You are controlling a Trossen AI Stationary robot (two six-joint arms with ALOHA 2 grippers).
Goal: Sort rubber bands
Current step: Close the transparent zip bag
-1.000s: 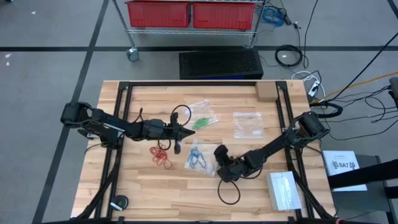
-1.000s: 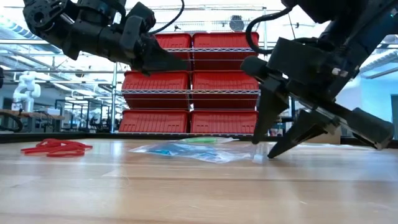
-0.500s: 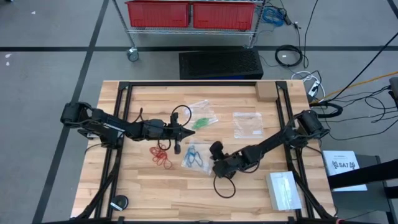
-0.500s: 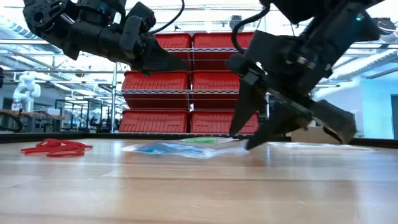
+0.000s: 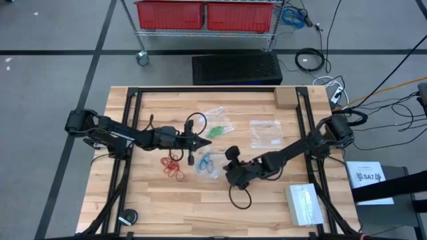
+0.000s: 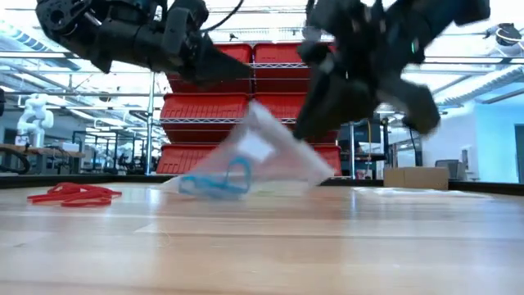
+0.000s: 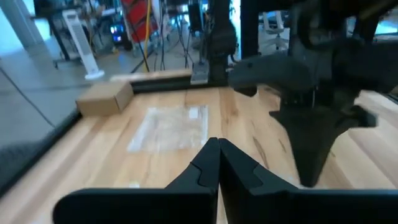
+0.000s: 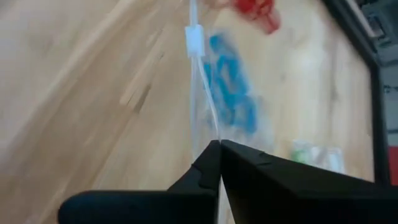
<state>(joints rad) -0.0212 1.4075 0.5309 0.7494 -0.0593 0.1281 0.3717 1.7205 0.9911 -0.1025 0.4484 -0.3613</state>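
My right hand (image 5: 223,167) is clamped on the bag corner, blue bands (image 6: 214,183) dangling below it. Green bands (image 5: 218,130) bagged beyond; red bands (image 5: 173,167) loose on the tabletop (image 5: 153,200), still to do.

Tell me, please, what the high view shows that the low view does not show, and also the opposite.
Only the high view shows the bag with green rubber bands and the empty clear bag.

Only the low view shows that the bag with blue rubber bands is lifted at one corner, tilted, its lower edge near the wood.

Both show the right gripper shut on that bag, the left gripper shut and holding nothing, and the loose red rubber bands.
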